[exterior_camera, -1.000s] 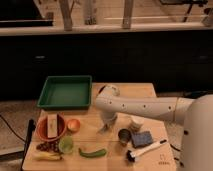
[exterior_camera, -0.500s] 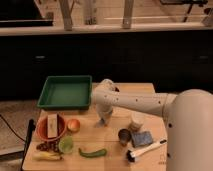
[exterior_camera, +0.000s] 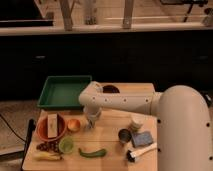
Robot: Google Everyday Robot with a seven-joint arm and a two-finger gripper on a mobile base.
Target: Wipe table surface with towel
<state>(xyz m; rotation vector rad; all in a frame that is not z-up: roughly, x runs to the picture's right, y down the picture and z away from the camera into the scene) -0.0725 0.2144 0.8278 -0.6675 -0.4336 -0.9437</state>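
Note:
My gripper [exterior_camera: 92,120] hangs from the white arm [exterior_camera: 125,102] and points down at the wooden table [exterior_camera: 107,137], left of centre, just right of an orange fruit [exterior_camera: 74,125]. A small blue-grey folded cloth or sponge [exterior_camera: 141,138] lies on the table at the right, well apart from the gripper. I see no other towel; whether the gripper holds anything is hidden.
A green tray [exterior_camera: 62,92] sits at the back left and a dark bowl [exterior_camera: 111,89] behind the arm. A red bowl [exterior_camera: 51,127], green cup, green pepper [exterior_camera: 92,152], banana [exterior_camera: 47,156], metal can [exterior_camera: 124,136], white cup [exterior_camera: 137,121] and white brush [exterior_camera: 140,151] crowd the front.
The arm has swung left across the table, carrying the gripper from the middle toward the orange fruit. The objects on the table have not moved.

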